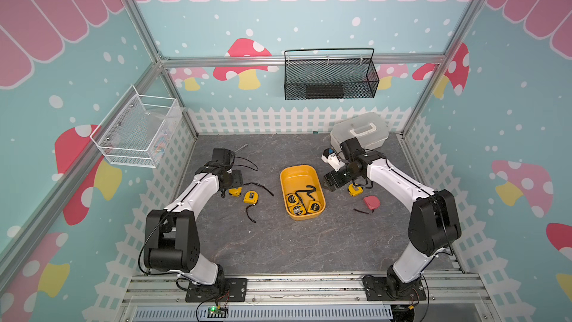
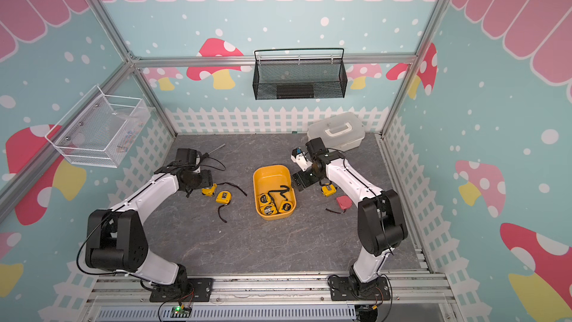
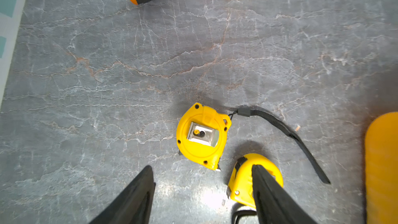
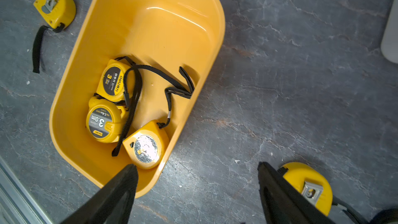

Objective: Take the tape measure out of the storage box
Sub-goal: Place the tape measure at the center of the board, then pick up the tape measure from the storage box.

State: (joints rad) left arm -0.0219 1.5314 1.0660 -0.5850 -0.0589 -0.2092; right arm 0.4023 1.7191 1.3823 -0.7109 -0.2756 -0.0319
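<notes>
1. Left wrist view: the left gripper (image 3: 202, 168) sits nearest, jaws spread wide above the table (image 3: 107, 82), pinching nothing. A clip-up tape measure (image 3: 202, 135) lies just ahead, and a second tape measure (image 3: 243, 182) shows partly behind one finger.
2. Right wrist view: the right gripper (image 4: 196, 165) is likewise spread and empty, one finger over the storage box (image 4: 150, 29) rim. Three tape measures (image 4: 103, 121) lie inside, straps tangled.
3. Both top views: the storage box (image 1: 298, 178) (image 2: 272, 178) stands mid-table between the arms, the three tape measures (image 1: 298, 207) crowding its near end.
</notes>
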